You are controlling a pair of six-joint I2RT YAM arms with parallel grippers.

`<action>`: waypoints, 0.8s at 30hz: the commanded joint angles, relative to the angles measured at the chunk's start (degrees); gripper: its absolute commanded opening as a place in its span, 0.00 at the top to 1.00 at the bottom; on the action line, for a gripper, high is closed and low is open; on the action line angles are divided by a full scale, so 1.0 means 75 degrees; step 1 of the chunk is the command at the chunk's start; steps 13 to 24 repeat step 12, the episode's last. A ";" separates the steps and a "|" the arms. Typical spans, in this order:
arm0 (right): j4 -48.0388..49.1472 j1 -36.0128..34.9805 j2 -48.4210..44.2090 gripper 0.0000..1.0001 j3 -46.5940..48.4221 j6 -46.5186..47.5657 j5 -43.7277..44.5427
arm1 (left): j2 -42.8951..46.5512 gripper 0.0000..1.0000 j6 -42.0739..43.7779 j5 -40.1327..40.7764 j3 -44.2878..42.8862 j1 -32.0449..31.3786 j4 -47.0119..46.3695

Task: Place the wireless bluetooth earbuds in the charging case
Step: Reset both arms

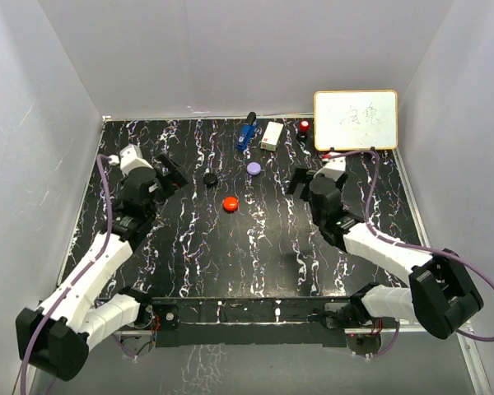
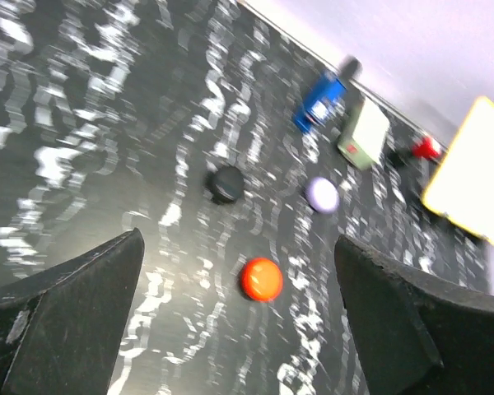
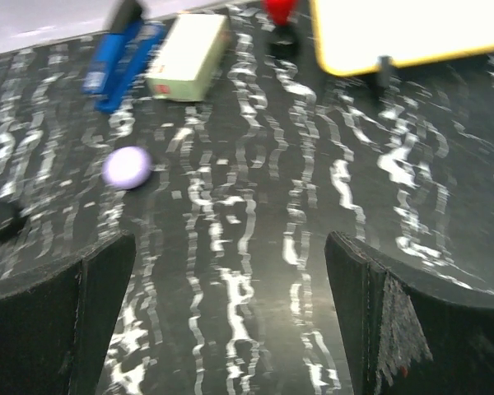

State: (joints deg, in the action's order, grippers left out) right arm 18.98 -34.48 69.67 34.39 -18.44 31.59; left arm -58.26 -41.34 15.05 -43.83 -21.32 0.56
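**Left gripper (image 2: 239,247) and right gripper (image 3: 230,243) both spread wide, holding nothing**

Neither pair of jaws has anything between it, and both hang above the black marbled table (image 1: 230,271). In the middle of the top view lie three round pucks, well apart. The red case (image 1: 230,203) is lowest, with the black case (image 1: 210,178) up and to its left and the purple case (image 1: 253,168) up and to its right.

The earbuds cannot be made out in any view. A small red thing (image 1: 304,127) on a dark base sits at the upper right, just left of the whiteboard (image 1: 356,119). It might be one, but it is too small to tell.

The main risk is probably a wrong target. With such tiny parts unlocated and both wrist views blurred, a gripper could close on the blue gadget (image 1: 247,132) or the white box (image 1: 272,136) at the top centre. The cases also look light on a smooth surface, so a finger landing off-centre would likely push one away. I cannot tell whether any case is open. An earbud pressed against a shut lid, or into a case of the wrong colour, would not seat.
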 commanded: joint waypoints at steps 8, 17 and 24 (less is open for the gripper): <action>-0.1195 0.1119 -0.0344 0.02 0.0243 -0.1172 -0.0625 | 0.0218 0.02 0.0310 0.3818 -0.0755 0.0133 0.3148; -0.1220 0.1135 -0.0373 0.02 0.0237 -0.1152 -0.0699 | 0.0320 0.02 0.0244 0.3763 -0.0779 0.0144 0.3154; -0.1220 0.1135 -0.0373 0.02 0.0237 -0.1152 -0.0699 | 0.0320 0.02 0.0244 0.3763 -0.0779 0.0144 0.3154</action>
